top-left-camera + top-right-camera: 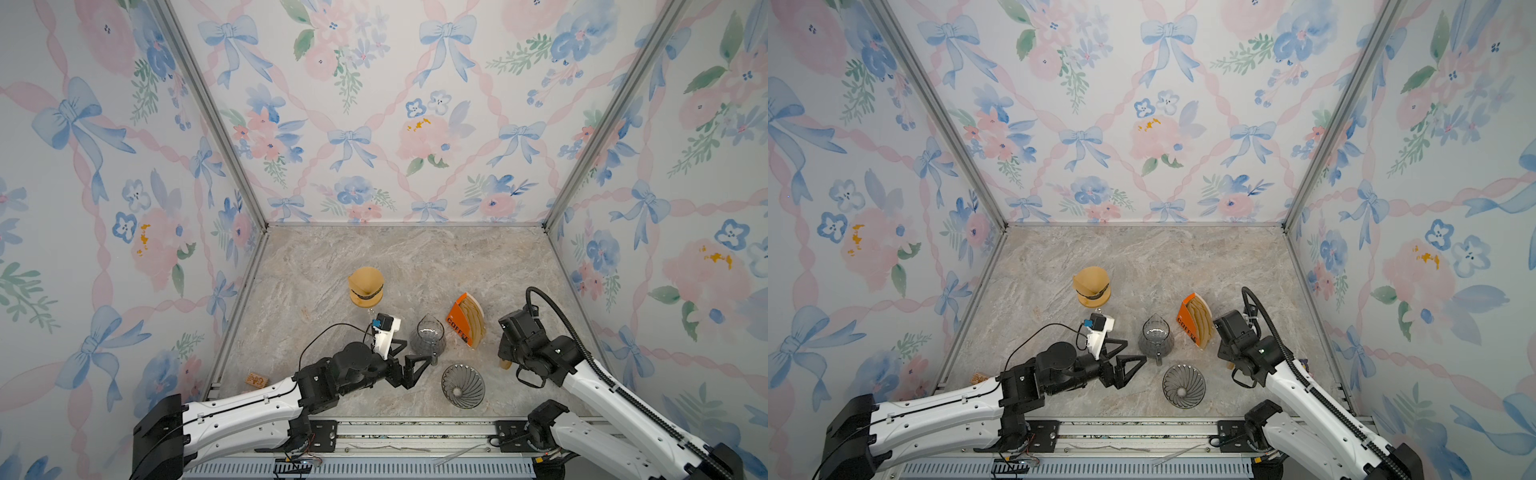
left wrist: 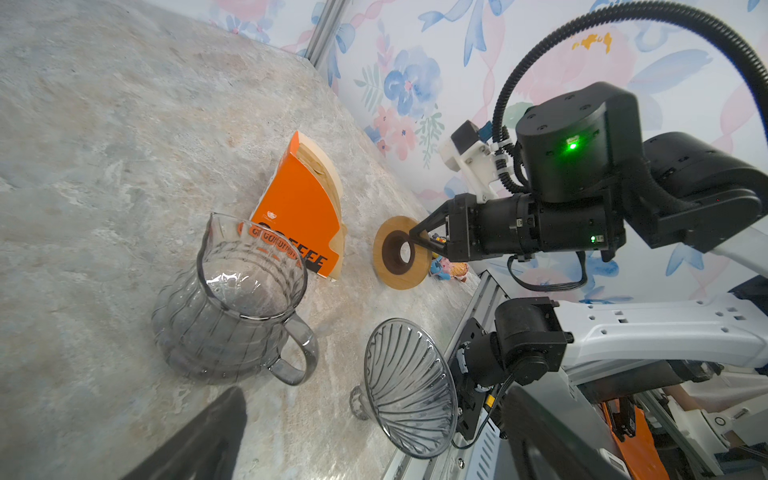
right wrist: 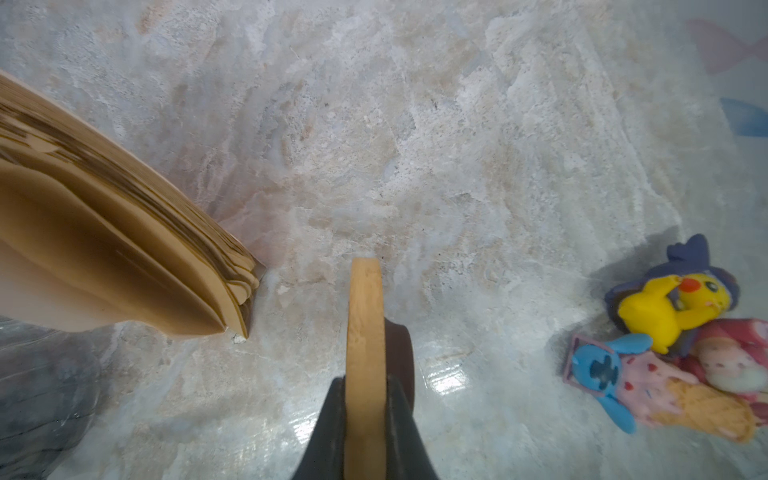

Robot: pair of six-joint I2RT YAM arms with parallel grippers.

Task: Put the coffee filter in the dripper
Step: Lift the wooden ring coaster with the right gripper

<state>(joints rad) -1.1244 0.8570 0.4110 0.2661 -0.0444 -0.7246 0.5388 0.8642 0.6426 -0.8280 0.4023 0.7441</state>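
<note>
The coffee filters [image 3: 104,249] are a tan paper stack standing in an orange box [image 1: 465,318] [image 1: 1196,318] [image 2: 299,208]. The dripper [image 1: 462,385] [image 1: 1183,385] [image 2: 409,386], a ribbed clear glass cone, stands mouth up near the front rail. My right gripper [image 3: 365,382] [image 2: 422,243] is shut on a wooden ring [image 3: 365,311] [image 2: 401,252], held on edge just above the table, right of the box. My left gripper [image 1: 417,351] [image 1: 1137,351] is open and empty, left of the dripper and beside the carafe.
A glass carafe [image 1: 428,336] [image 2: 232,299] stands between the left gripper and the filter box. A tan cone with a dark band [image 1: 365,286] sits further back. Small toy figures [image 3: 673,332] lie by the right wall. A small wooden tag [image 1: 257,379] lies at the front left.
</note>
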